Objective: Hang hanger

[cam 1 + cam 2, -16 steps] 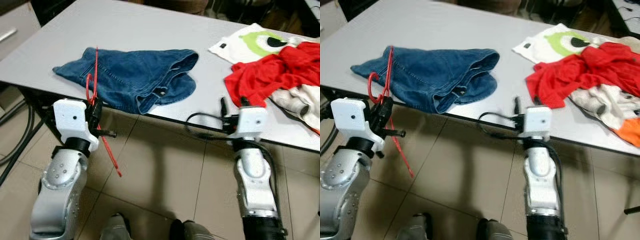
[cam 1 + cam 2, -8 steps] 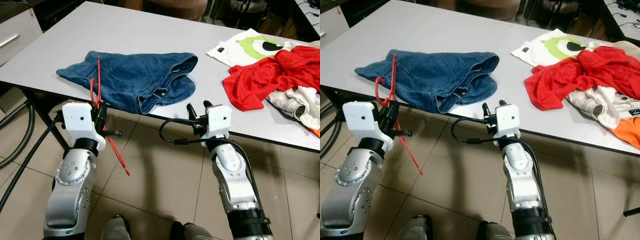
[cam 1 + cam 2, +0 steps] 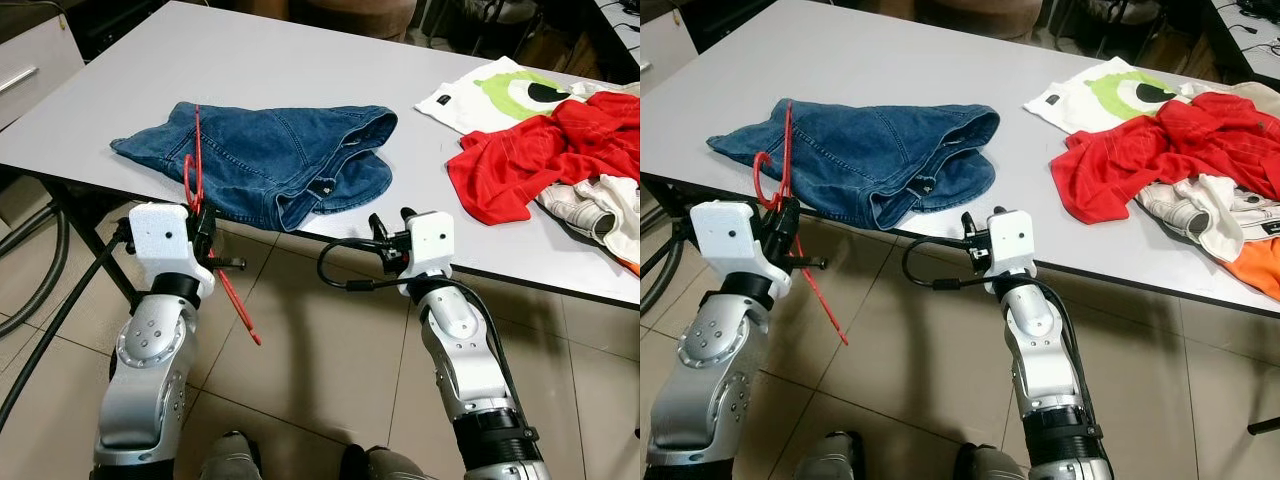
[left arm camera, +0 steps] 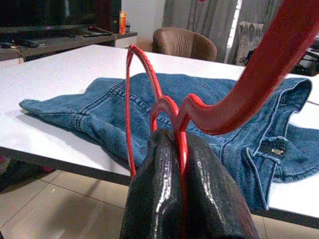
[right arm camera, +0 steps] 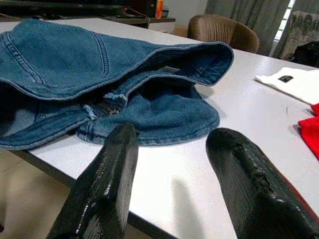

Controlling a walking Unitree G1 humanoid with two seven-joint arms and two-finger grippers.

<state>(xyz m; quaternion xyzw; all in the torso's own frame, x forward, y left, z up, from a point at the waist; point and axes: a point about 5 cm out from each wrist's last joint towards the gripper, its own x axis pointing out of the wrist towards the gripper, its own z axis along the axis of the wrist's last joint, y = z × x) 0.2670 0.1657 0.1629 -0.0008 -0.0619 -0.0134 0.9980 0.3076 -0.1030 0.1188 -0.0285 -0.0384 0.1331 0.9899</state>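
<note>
Left gripper [image 3: 203, 232] fingers clamp the red hanger [image 3: 197, 170] beside the jeans [image 3: 280, 160]; right gripper [image 5: 172, 164] fingers spread open at the tabletop [image 3: 300, 60] edge.

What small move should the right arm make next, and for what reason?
Probably reach the right gripper forward to the open waistband of the denim shorts. Its fingers are open, just short of the table edge, while the left gripper already clamps the red hanger.
</note>
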